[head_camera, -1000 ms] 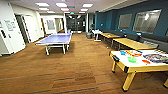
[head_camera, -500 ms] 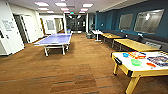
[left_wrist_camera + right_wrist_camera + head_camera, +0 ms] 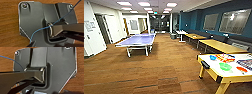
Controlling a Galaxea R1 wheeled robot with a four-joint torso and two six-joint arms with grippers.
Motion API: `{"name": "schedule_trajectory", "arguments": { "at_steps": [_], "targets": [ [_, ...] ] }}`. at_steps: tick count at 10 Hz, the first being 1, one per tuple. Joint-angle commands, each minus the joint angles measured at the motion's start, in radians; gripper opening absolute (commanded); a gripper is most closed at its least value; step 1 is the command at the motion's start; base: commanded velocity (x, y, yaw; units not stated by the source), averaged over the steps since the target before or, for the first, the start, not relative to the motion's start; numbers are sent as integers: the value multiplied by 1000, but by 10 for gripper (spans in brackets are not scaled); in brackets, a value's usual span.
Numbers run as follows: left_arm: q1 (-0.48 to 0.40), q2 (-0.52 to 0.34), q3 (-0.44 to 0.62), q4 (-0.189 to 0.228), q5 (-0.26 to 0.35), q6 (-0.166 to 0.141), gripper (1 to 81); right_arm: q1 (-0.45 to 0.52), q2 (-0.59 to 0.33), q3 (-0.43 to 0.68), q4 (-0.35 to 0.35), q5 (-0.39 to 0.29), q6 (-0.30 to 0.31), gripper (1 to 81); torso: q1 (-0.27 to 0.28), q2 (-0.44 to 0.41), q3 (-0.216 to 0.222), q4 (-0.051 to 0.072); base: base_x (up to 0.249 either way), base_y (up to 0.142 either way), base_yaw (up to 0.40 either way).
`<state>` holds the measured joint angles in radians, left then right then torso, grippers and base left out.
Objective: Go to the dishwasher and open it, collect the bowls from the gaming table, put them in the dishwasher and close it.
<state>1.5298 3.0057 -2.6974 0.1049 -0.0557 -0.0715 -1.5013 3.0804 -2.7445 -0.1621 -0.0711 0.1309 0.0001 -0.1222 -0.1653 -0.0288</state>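
Plenty of open wood floor (image 3: 146, 72) ahead; gaming table (image 3: 214, 68) at right carries blue bowl (image 3: 213, 57) and green bowl (image 3: 225, 66), probably nearer than before. Can't tell either gripper's state.

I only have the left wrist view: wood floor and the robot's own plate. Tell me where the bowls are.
Observer: In the head view the gaming table stands ahead to the right, and both bowls sit on its white top.
Operator: Give me each bowl's spot.
Observer: The blue bowl is nearer the table's far edge; the green bowl lies closer to the robot, apart from it.
Operator: Name anything else on that top.
Observer: A flat orange-red piece lies right of the green bowl.
Operator: Report what's off to the left.
Observer: A blue table-tennis table stands on the wood floor, left of centre.
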Motion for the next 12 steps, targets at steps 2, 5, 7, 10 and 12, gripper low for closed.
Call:
{"name": "schedule_trajectory", "arguments": {
  "at_steps": [2,5,7,10,12],
  "targets": [
    [-46,-2,1,7,53,9,811,48,3,5,0,-53,-2,811,0,0,0,0,232,0,0],
    [-46,-2,1,6,53,7,811,51,5,6,0,-53,-2,811,1,0,0,0,152,0,0],
    [-46,-4,1,-1,53,7,811,51,7,5,0,-53,-2,811,0,0,0,0,99,0,0],
    [-46,-4,1,-4,53,7,811,49,7,5,0,-53,-2,811,1,1,0,0,0,0,0],
    [-46,-5,1,-4,53,7,811,48,7,6,0,-53,-2,811,0,0,0,0,0,0,0]
  ]
}}
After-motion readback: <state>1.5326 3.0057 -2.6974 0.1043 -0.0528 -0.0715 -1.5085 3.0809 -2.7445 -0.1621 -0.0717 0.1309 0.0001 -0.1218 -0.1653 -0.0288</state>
